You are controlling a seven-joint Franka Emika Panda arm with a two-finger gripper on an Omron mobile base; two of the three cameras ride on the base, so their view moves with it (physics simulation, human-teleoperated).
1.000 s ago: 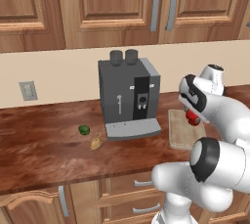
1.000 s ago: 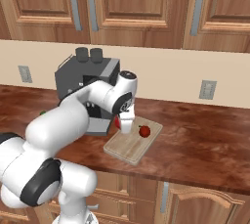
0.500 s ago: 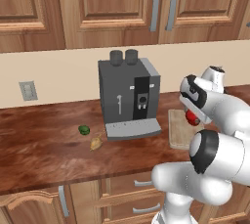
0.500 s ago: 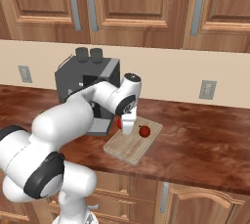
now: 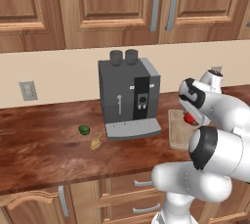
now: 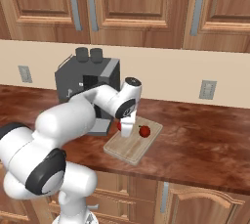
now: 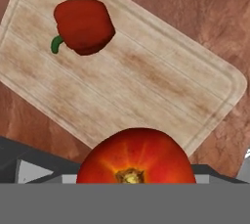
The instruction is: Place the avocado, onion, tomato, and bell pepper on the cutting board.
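My gripper (image 6: 126, 131) is shut on the tomato (image 7: 136, 157), a smooth red ball that I hold just above the coffee-machine end of the cutting board (image 7: 146, 86). The tomato (image 6: 118, 125) shows as a red patch behind the hand. The bell pepper (image 7: 84, 26), red with a short green stem, lies on the board (image 6: 132, 145) beside the hand. The dark green avocado (image 5: 84, 130) and the tan onion (image 5: 95, 143) lie on the counter to the left of the coffee machine, far from the gripper (image 5: 189, 120).
A grey coffee machine (image 5: 129, 98) stands on the dark wooden counter between the board and the avocado and onion, close to the hand. Wooden cabinets hang above. Wall outlets sit on the backsplash at each side.
My elbow has swung a little and the hand has sunk slightly over the board, with the tomato still in it. The bell pepper, avocado and onion have not moved.
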